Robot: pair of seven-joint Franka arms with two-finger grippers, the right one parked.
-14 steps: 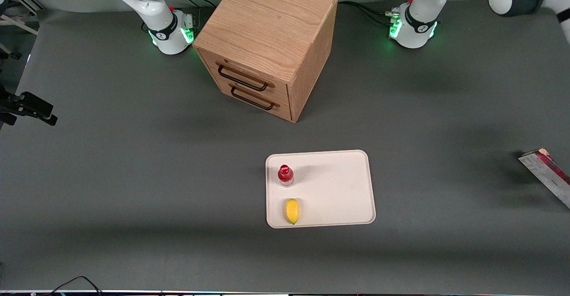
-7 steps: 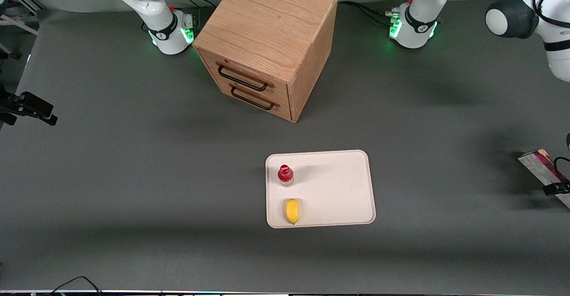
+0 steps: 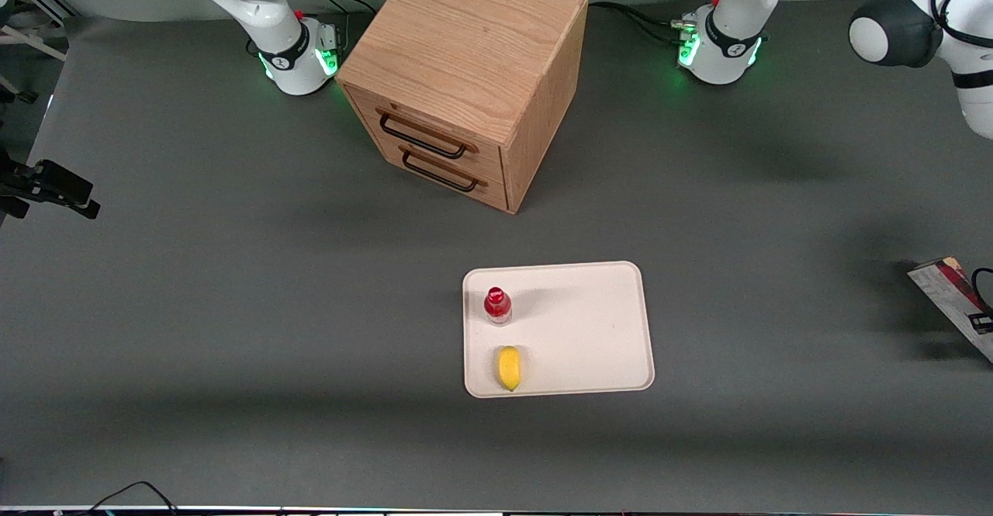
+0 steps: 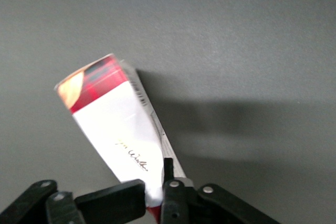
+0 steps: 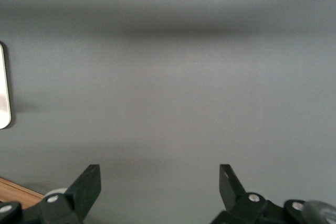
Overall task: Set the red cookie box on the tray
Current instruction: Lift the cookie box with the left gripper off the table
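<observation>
Nearby: small red-capped bottle [image 3: 497, 305] and yellow fruit [image 3: 508, 368] on tray [image 3: 589, 330]; wooden cabinet [image 3: 465, 74] farther back.
Box: red cookie box [image 4: 118, 129] on counter [image 3: 233, 306], working arm's end, well apart from tray.
Hand: hand [image 4: 153, 199] clenched on red cookie box.
Writing: cursive script, unreadable.

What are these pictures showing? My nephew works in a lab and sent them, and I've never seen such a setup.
It is a pair of white robot arms at a grey table. The wide picture looks at them from the front; the other two come from cameras on their wrists. On the table stand a wooden two-drawer cabinet and a cream-white rectangular tray carrying a small red-capped bottle and a small yellow object. The working arm's claw is shut on a long, flat, dark red cardboard cookie box, not yet on the tray.
</observation>
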